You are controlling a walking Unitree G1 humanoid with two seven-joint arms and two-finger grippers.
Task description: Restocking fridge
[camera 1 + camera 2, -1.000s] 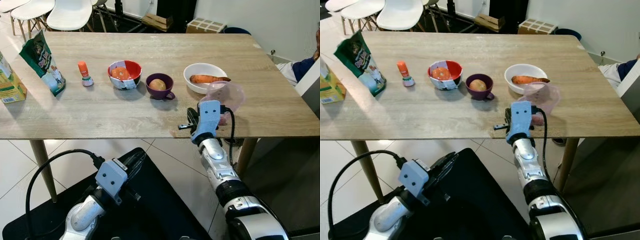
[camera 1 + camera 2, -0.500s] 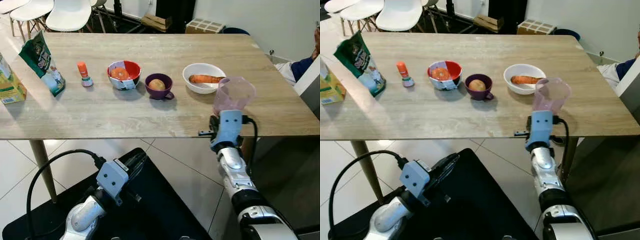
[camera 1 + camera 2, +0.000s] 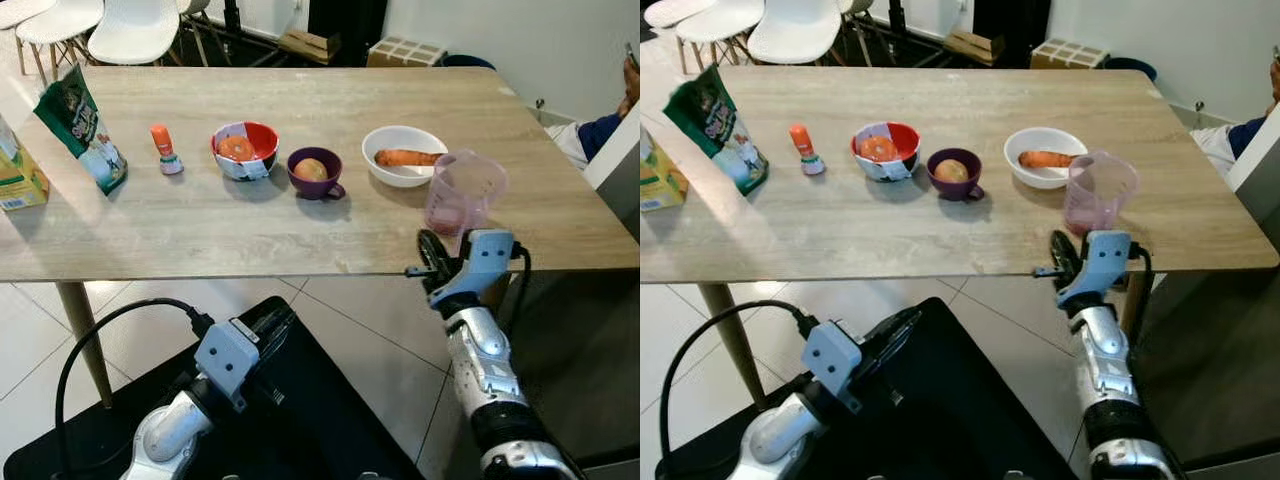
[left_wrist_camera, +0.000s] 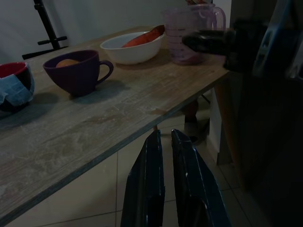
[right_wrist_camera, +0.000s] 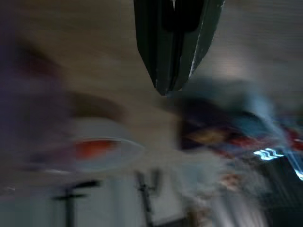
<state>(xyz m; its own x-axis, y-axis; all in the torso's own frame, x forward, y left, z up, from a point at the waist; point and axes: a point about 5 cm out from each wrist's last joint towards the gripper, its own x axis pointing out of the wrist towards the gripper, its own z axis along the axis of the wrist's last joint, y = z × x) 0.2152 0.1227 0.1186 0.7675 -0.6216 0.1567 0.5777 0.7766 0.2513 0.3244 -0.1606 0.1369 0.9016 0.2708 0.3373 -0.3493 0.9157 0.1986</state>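
On the wooden table [image 3: 200, 225] stand a green bag [image 3: 82, 125], a yellow carton [image 3: 15, 165], a small orange bottle [image 3: 163, 148], a red-and-white bowl [image 3: 245, 150], a purple cup [image 3: 313, 172] with a round brownish item inside, a white bowl [image 3: 403, 155] with a carrot, and a pink see-through jug [image 3: 463, 190]. The jug is upright near the front right edge. My right gripper [image 3: 432, 257] hangs just off that edge, in front of the jug, shut and apart from it. My left gripper [image 3: 275, 325] is just off the table's front edge, shut on nothing.
White chairs [image 3: 130, 30] and cardboard boxes [image 3: 405, 50] stand beyond the table's far side. A person's blue sleeve [image 3: 602, 132] shows at the right edge. A black mat [image 3: 330, 420] lies on the tiled floor below. A table leg [image 3: 85, 330] stands at the left.
The jug, tilted then raised by my right gripper earlier, now stands upright on the table. My right arm has swung right and risen a little. The left arm is unchanged.
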